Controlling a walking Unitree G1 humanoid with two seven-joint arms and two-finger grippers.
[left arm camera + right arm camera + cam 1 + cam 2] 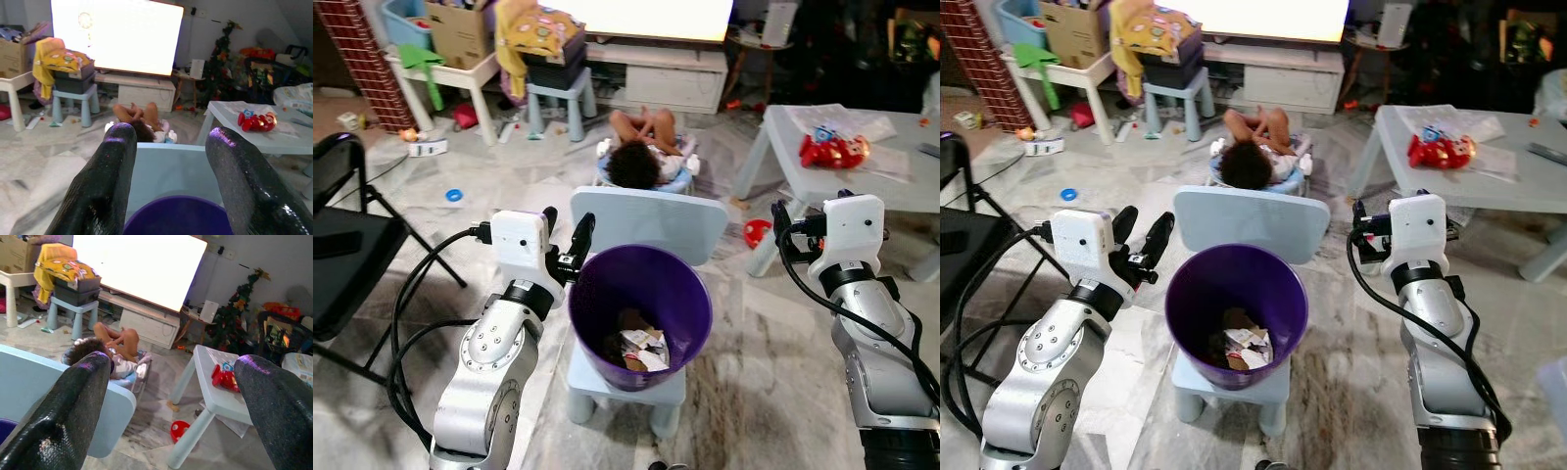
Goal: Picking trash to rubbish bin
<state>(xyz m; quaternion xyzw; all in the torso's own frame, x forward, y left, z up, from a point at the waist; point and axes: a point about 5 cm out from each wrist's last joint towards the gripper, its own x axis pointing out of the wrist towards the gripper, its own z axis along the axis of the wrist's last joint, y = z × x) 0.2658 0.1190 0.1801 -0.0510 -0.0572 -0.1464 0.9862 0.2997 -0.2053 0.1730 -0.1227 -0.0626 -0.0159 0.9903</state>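
A purple rubbish bin (636, 279) stands on the seat of a small light-blue chair (646, 220) right before me. Crumpled paper trash (641, 348) lies at its bottom. My left gripper (568, 223) hovers beside the bin's left rim, open and empty; in the left wrist view its fingers (112, 166) frame the chair back and the bin's edge. My right gripper (171, 362) is raised to the right of the bin, apart from it, open with nothing between its fingers.
A person (641, 147) reclines in a low baby seat just beyond the chair. A pale table (891, 186) with a red toy (832, 149) stands at the right, a black folding chair (342, 245) at the left. A small red object (756, 232) lies on the floor.
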